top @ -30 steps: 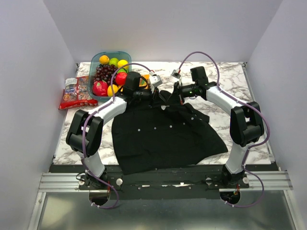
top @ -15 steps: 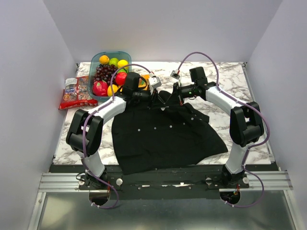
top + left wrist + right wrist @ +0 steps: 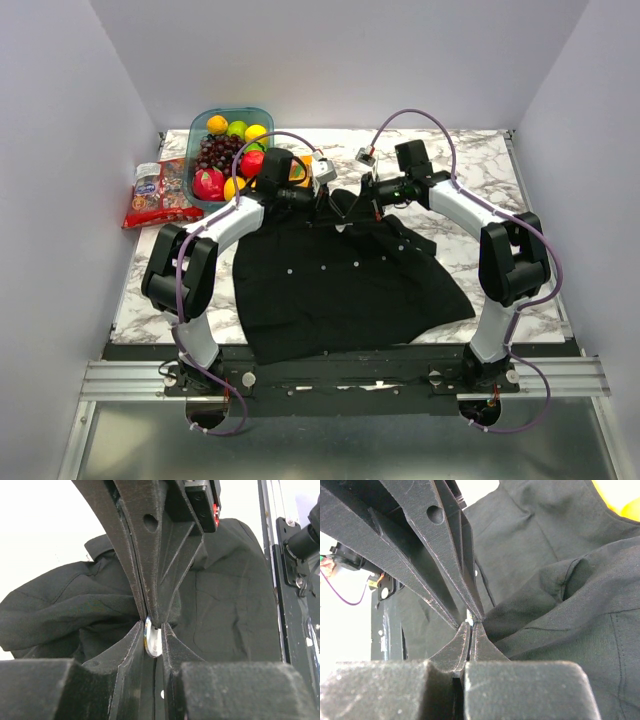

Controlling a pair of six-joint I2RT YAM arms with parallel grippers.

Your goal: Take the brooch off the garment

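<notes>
Our left end effector (image 3: 153, 630) is clamped on the brooch (image 3: 152, 641), edge-on to us, long axis twelve-to-six, at twelve o'clock on the shirt (image 3: 340, 285). Our right end effector (image 3: 473, 623) is shut at the brooch too.

Silvery brooch (image 3: 153, 642), black garment (image 3: 340, 285)
We see the disc edge-on against bunched cloth; the shirt lies spread, far end gathered.

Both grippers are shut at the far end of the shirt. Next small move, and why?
Probably draw the left gripper slowly away from the shirt while the right gripper holds. The left pinches the brooch edge-on, the right is clamped at the brooch too, anchoring the pull.
</notes>
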